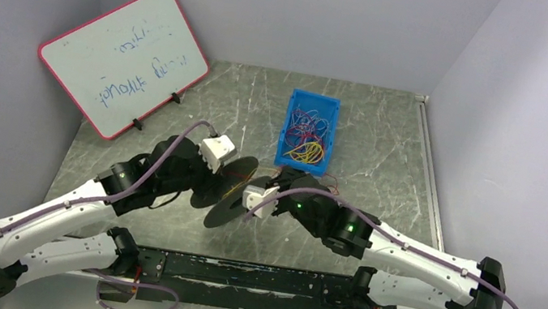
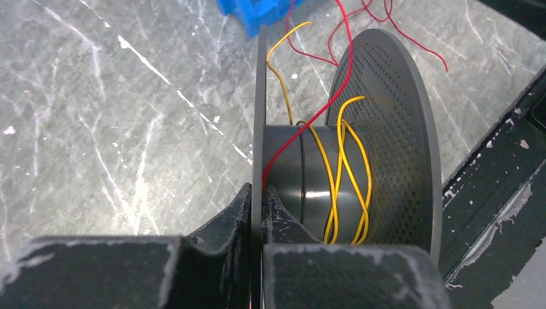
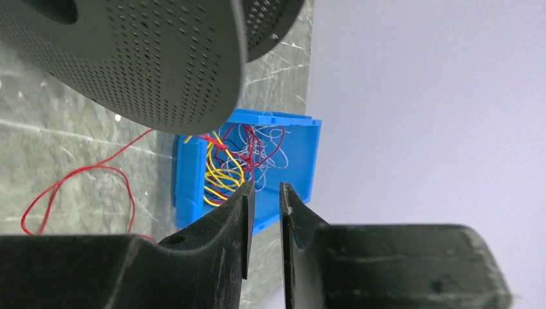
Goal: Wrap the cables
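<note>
A black spool (image 1: 237, 190) with two perforated flanges is held on edge above the table. My left gripper (image 2: 261, 199) is shut on its thin left flange (image 2: 260, 96). A yellow cable (image 2: 348, 167) loops loosely round the hub (image 2: 302, 174). A red cable (image 2: 335, 96) crosses the hub and trails off to the table. My right gripper (image 3: 264, 193) stands beside the spool (image 3: 141, 64), its jaws a narrow gap apart and empty, pointing at the blue bin (image 3: 302, 154). More red, yellow and pale cables (image 3: 225, 167) lie tangled in the bin.
The blue bin (image 1: 314, 97) sits behind the spool at mid table. A red-framed whiteboard (image 1: 125, 58) leans on the left wall. A loose red cable (image 3: 77, 174) lies on the marble table by the bin. A black rail (image 1: 252, 276) runs along the near edge.
</note>
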`<action>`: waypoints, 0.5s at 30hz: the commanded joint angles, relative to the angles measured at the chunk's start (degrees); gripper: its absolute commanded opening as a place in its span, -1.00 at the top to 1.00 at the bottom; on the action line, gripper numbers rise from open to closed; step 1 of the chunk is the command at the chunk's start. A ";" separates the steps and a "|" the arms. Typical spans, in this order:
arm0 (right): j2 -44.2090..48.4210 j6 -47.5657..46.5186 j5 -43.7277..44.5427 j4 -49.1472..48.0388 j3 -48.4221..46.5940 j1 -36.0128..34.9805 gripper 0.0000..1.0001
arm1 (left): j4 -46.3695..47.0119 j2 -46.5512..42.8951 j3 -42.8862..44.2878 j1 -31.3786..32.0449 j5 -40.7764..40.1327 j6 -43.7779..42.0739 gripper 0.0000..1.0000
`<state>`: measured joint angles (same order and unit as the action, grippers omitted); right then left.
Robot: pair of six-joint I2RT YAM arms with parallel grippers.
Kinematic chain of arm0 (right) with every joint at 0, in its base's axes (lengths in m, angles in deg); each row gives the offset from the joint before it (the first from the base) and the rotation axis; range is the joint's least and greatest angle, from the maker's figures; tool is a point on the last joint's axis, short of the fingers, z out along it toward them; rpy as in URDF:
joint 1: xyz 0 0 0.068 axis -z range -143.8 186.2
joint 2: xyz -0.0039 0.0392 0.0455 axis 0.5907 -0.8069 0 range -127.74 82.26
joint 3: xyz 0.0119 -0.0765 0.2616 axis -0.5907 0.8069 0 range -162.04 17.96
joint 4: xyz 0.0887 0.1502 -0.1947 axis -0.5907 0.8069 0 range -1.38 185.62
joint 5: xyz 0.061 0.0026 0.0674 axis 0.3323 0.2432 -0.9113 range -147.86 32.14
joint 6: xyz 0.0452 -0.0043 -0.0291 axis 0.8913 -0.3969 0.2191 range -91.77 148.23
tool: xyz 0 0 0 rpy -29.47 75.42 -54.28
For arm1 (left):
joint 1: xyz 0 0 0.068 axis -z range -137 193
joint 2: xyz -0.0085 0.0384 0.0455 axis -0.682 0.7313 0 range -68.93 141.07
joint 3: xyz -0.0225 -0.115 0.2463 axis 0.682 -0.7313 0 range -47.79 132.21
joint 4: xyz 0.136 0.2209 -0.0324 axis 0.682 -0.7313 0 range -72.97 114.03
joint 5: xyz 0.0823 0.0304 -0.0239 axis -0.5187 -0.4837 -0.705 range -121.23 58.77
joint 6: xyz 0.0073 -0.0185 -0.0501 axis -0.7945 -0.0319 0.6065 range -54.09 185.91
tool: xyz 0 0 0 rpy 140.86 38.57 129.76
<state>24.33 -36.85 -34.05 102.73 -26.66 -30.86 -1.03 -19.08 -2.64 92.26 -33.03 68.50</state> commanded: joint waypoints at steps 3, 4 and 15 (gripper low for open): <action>3.84 16.87 -0.11 -7.12 0.05 3.22 0.43 | 4.62 -3.50 0.20 -0.38 -6.13 1.04 0.86; 4.64 19.97 -1.17 -8.39 0.32 4.24 0.36 | 4.65 -3.91 0.14 -0.33 -6.70 1.09 0.86; 1.53 63.75 -5.10 -8.99 0.97 18.55 -0.21 | 5.02 -7.39 0.21 -0.34 -10.02 1.71 0.86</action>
<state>28.61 7.06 -37.08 92.96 -26.05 -15.63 -0.98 -25.14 -2.75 92.26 -41.17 69.29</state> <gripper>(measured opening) 0.596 0.087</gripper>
